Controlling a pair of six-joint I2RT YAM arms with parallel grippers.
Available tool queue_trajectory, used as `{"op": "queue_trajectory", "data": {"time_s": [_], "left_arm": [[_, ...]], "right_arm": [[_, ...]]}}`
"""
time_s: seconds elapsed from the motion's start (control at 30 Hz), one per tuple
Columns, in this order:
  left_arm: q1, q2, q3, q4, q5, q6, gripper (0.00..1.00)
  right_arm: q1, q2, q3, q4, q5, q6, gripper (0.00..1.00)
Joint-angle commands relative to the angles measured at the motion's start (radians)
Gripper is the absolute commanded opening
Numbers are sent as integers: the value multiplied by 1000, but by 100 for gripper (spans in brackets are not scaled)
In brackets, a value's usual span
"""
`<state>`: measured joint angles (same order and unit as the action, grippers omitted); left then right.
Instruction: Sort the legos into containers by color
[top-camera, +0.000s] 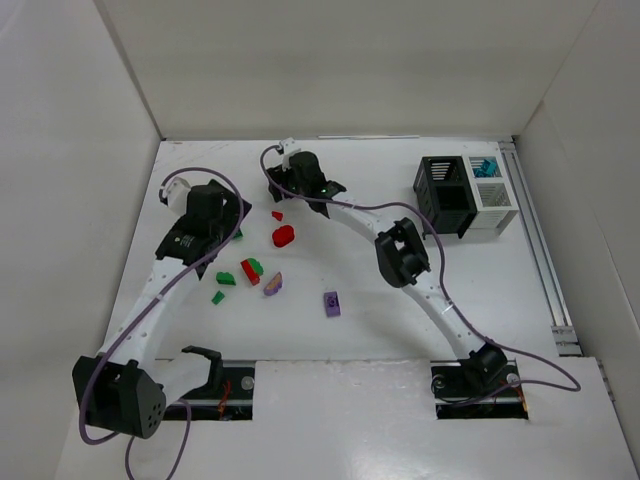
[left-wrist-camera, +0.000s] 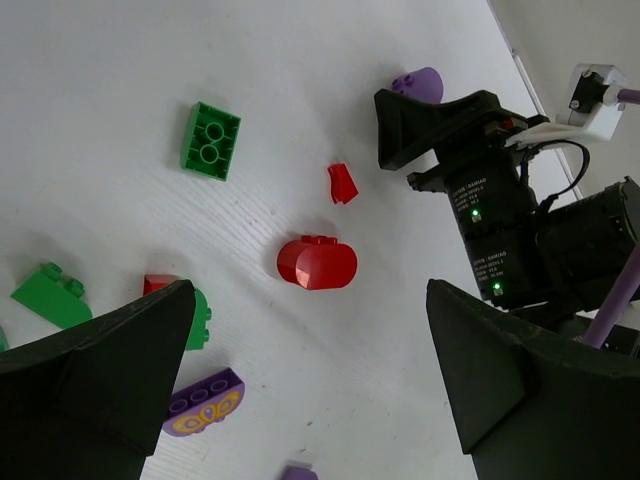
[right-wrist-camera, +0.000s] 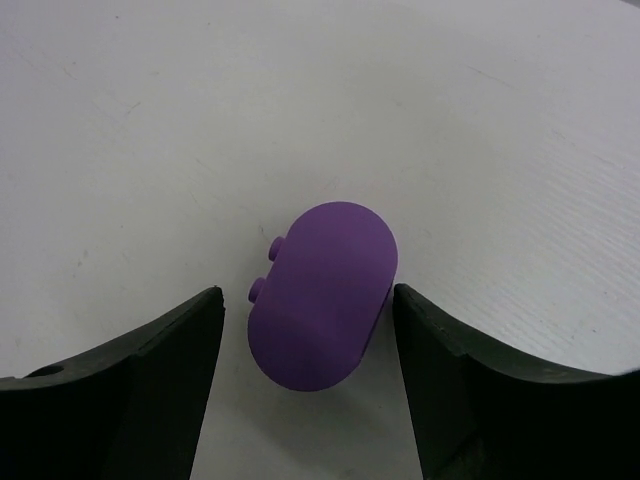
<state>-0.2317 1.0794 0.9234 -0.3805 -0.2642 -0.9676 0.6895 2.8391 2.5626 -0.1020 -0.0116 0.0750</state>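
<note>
right pincer (right-wrist-camera: 308, 292): apart, straddling purple lego (right-wrist-camera: 320, 300), contact unclear | left pincer (left-wrist-camera: 310, 300): wide apart, empty

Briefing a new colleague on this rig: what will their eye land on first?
The purple rounded brick filling the right wrist view, with the right gripper open astride it. Next, the scatter of red, green and purple legos left of centre, and the black and white containers far right, teal bricks already in one.
</note>
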Motion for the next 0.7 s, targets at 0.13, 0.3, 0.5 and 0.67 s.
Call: {"op": "queue_trajectory", "data": {"time_s": [0.13, 0.3, 0.5, 0.67], "left_arm": [[32, 5, -6, 31, 25, 44, 100], [32, -4, -6, 31, 45, 55, 100], [32, -4, -6, 22, 54, 89, 100], [32, -4, -15, 22, 83, 127, 100]], "right_arm": [[12, -15, -5, 71, 5, 58, 52], [12, -104, -113, 120, 29, 46, 37], [12, -445, -463, 212, 19, -180, 29], [-24, -824, -900, 291, 39, -294, 28]]}}
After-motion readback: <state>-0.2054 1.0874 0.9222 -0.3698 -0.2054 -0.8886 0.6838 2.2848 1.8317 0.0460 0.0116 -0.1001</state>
